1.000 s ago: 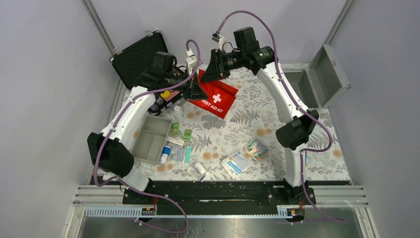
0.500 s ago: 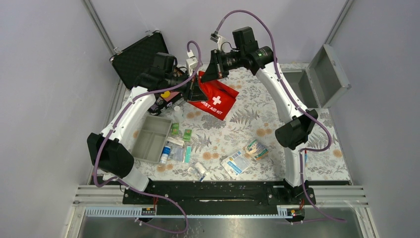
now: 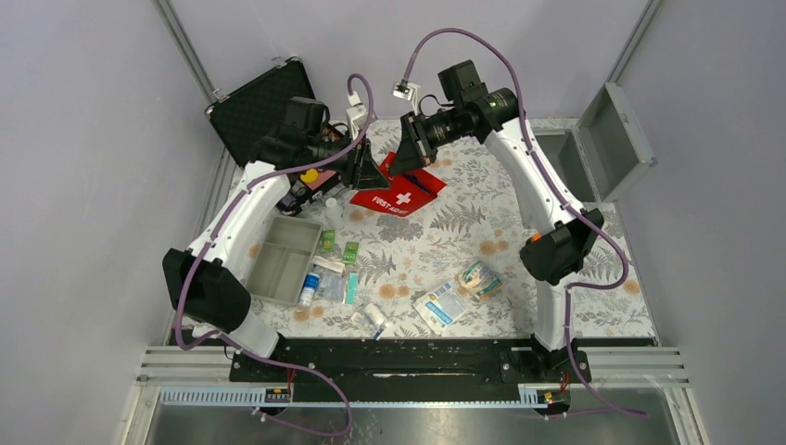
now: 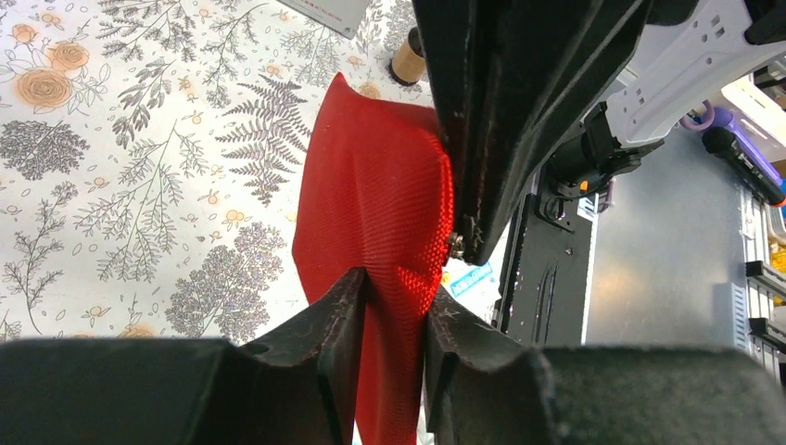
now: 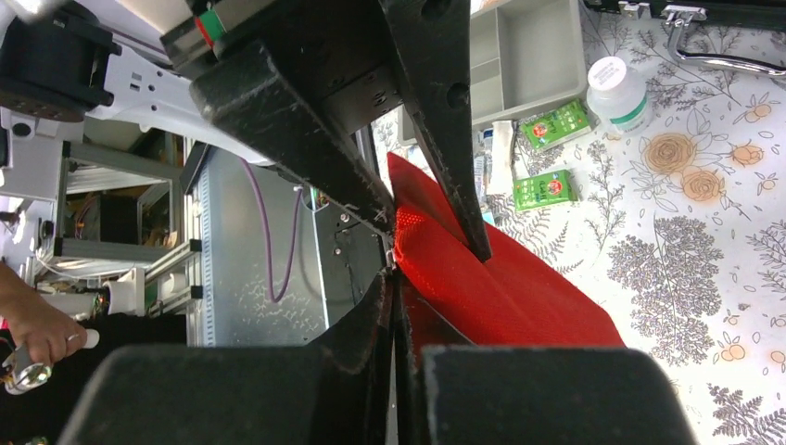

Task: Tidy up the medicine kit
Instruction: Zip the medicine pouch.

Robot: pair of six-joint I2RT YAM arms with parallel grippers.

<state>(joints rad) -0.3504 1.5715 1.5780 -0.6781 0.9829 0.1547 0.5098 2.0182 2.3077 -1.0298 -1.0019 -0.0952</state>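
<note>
Caught mostly overhead: medicine kit [image 3: 607, 139] at right table edge, lid open, right beside right arm; just a corner in left wrist view, out of frame in right. Confirmed up close: right gripper [image 5: 394, 283] pinched flat on red first-aid pouch [image 3: 400, 193] fabric, left gripper [image 4: 397, 289] narrow, same fabric squeezed between its fingers. Spotted grey tray [image 3: 283, 260] by left arm, green sachets [image 3: 350, 251] just beside, not inside. Couldn't make out kit's interior; pouch partly hidden under grippers.
</note>
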